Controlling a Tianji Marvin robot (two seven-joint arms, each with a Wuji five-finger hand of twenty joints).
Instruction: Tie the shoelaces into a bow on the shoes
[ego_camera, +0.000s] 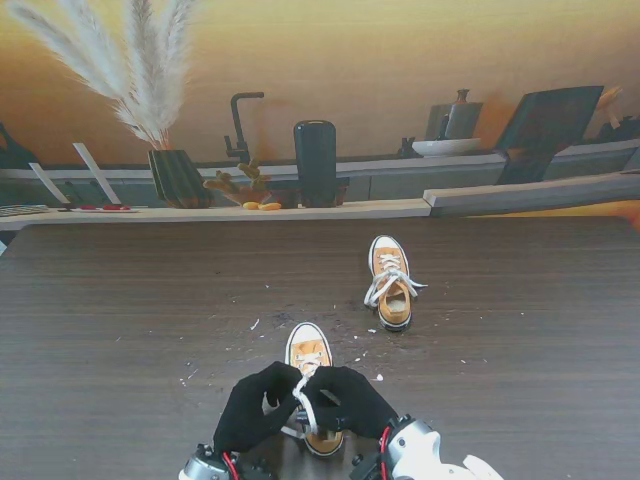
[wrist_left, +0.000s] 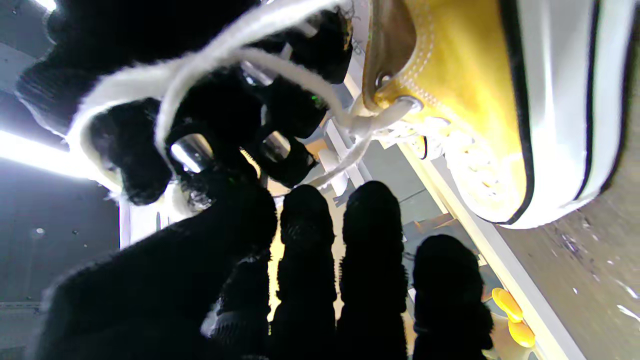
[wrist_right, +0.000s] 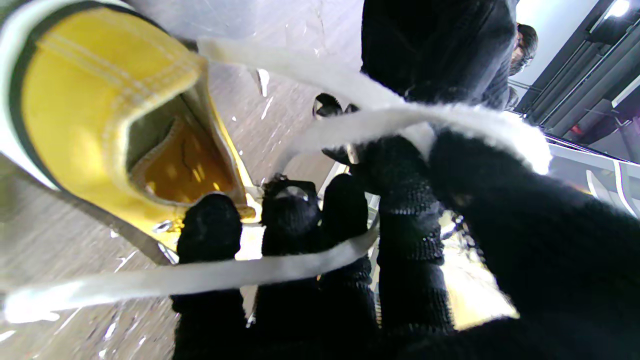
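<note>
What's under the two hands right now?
The near shoe: toe showing, rear half covered by the left hand and right hand. A white lace runs between them; which fingers pinch it is hidden.

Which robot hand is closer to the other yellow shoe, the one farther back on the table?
The right hand. Both hands sit over the near shoe; the far shoe lies farther from me and to the right, so the left hand is farther from it.
</note>
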